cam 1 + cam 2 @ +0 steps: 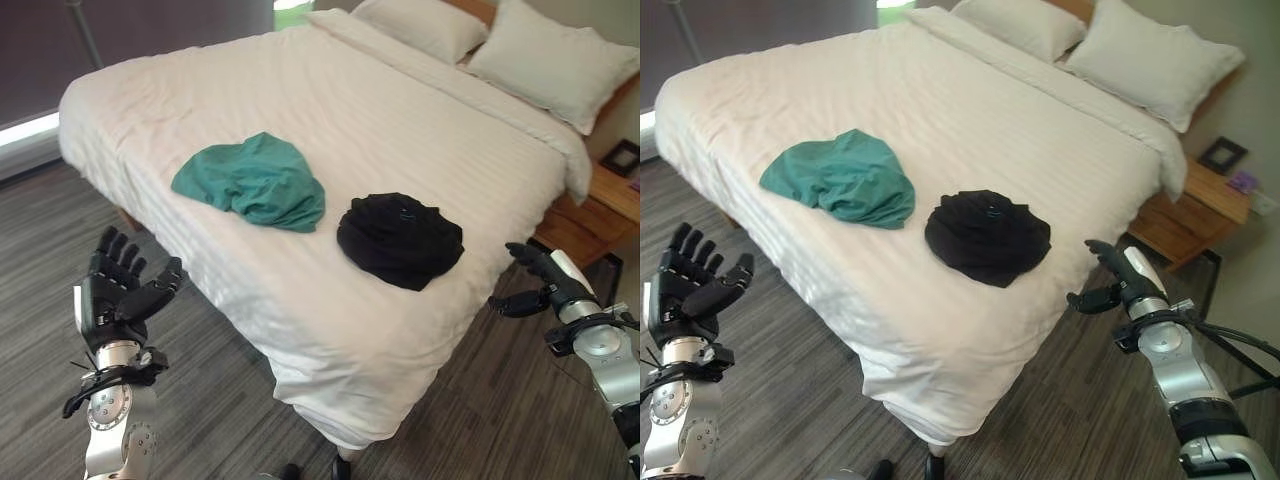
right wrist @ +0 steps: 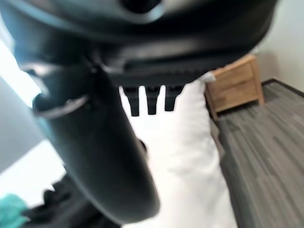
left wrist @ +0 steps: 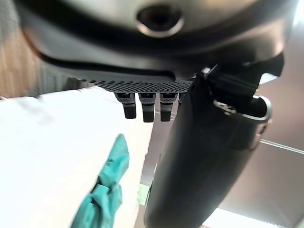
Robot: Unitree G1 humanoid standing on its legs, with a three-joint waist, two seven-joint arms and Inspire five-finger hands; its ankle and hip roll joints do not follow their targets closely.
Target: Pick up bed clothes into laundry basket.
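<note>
A crumpled green garment lies on the white bed near its left front side. A bunched black garment lies beside it, toward the bed's front corner. My left hand is raised over the floor left of the bed, fingers straight and spread, holding nothing. My right hand hovers off the bed's right side, near the black garment, fingers extended and empty. The green garment shows past the left hand's fingers in the left wrist view; the black garment shows in the right wrist view.
Two pillows lie at the head of the bed. A wooden nightstand with a small dark frame stands at the right, close behind my right hand. Grey plank floor surrounds the bed.
</note>
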